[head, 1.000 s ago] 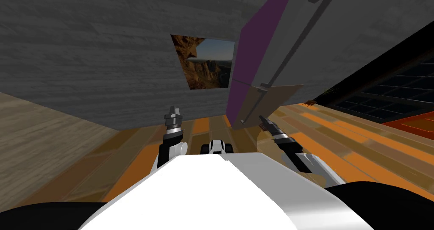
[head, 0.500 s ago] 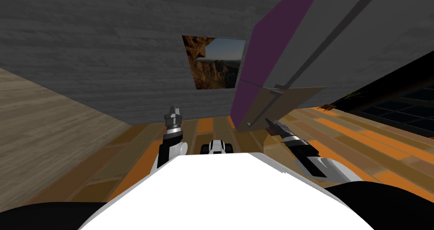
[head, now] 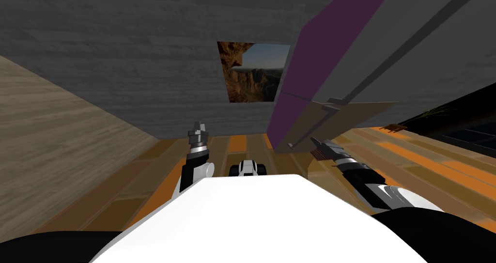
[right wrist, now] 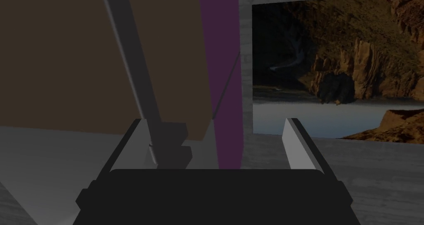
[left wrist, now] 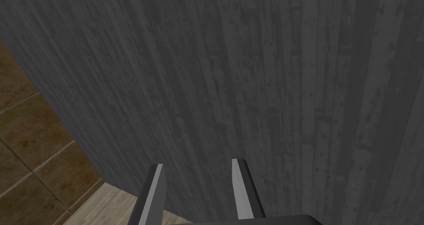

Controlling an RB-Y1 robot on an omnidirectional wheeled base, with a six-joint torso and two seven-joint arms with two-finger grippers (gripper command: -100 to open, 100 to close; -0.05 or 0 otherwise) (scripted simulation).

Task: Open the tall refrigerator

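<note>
The tall refrigerator (head: 387,42) leans across the upper right of the head view, grey-fronted with a purple side (head: 310,71) and a brown lower door (head: 339,112). A dark bar handle (head: 310,124) runs down the doors. My right gripper (head: 317,145) is open just below the handle's lower end. In the right wrist view the handle (right wrist: 132,69) and its bracket (right wrist: 169,139) lie between the right gripper's fingers (right wrist: 143,137), close to one of them, with the other finger well clear. My left gripper (head: 197,129) is open and holds nothing, and its fingers (left wrist: 240,185) face a grey wall.
A dark grey plank wall (head: 121,56) with a window onto cliffs (head: 254,73) stands behind the refrigerator. A pale wooden wall (head: 43,144) closes the left side. The orange and brown tiled floor (head: 426,163) runs off to the right, towards a dark glazed unit (head: 465,129).
The whole head view has shifted: I have moved, and the refrigerator and window now sit further right. My right arm reaches further out, with its gripper still by the handle's lower end.
</note>
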